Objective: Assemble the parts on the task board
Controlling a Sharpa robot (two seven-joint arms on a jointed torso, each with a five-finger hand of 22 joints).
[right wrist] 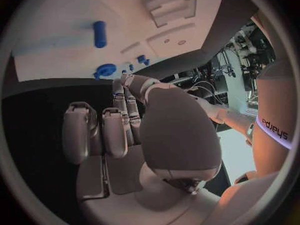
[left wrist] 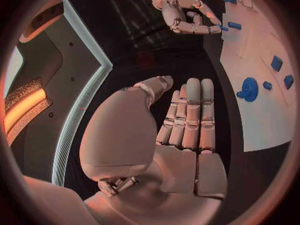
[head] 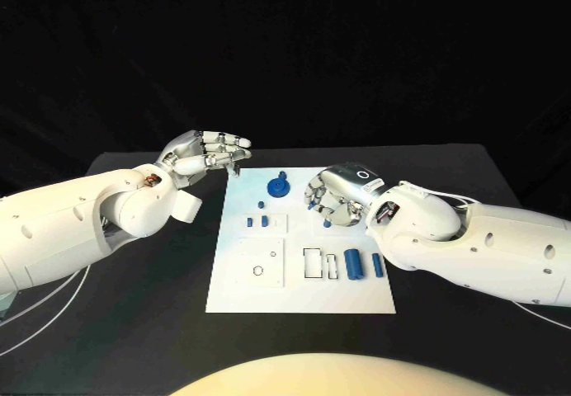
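On the white, flat task board (head: 238,289), two smooth blue cylinders (head: 356,262) lie lengthwise near its right edge. The left hand (head: 205,153) hovers empty at the far-left corner, fingers nearly straight; the right hand's (head: 337,191) grip can't be judged.

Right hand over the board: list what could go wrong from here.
1. The right hand hangs low over the white board among small blue pieces; a careless descent might knock them.
2. The blue gear lies just beside that hand, so a sideways sweep could push it.
3. The left hand hovers by the board's far corner with fingers nearly straight; it could nudge the board.
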